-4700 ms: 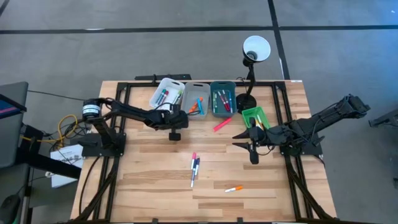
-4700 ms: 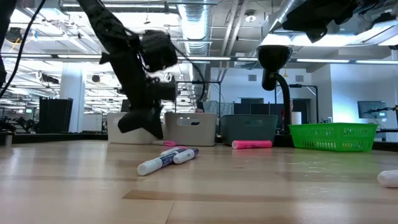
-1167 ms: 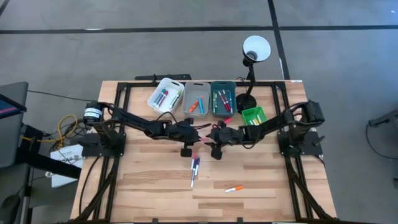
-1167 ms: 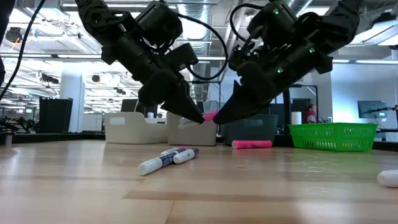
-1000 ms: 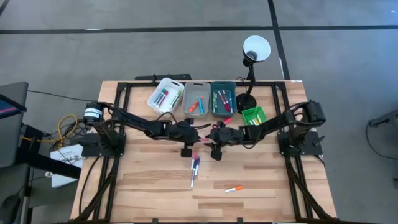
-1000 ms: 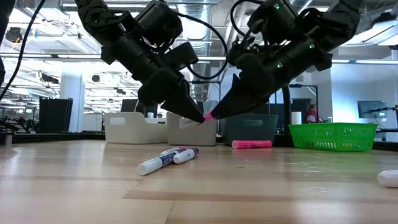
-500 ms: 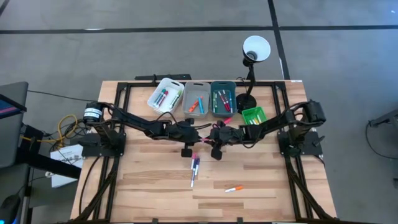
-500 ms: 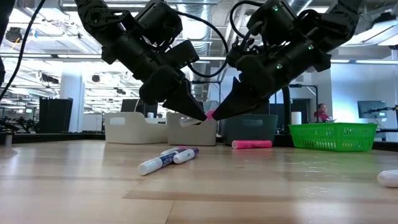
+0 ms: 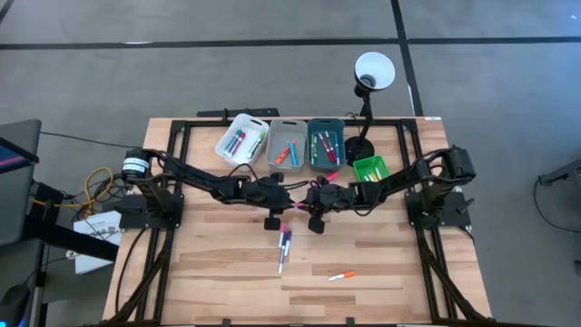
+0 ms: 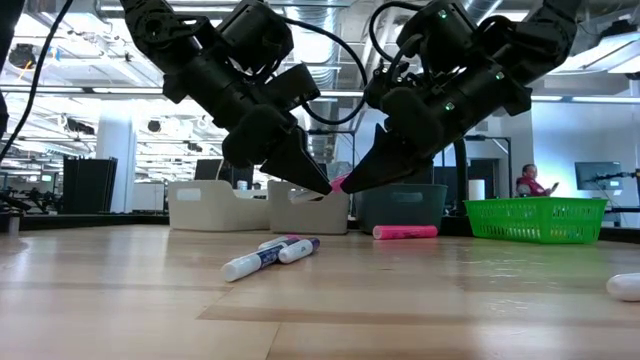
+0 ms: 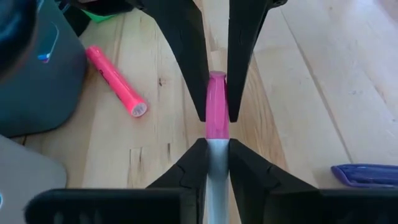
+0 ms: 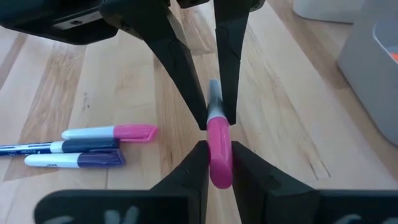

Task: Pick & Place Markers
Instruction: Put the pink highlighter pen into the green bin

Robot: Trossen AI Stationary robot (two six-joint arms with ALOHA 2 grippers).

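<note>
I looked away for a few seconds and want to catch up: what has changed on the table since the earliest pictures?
Both arms swung in to mid-table. The left pincer and right pincer now meet tip to tip, both shut on one pink-capped marker held off the wood. Unmoved: the loose markers, the orange marker and the pink highlighter.

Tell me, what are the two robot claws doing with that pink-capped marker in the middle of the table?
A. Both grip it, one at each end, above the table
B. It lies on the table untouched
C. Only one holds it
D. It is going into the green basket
A: the left gripper pinches the grey barrel of the marker while the right gripper pinches its pink cap, clear of the table.
</note>
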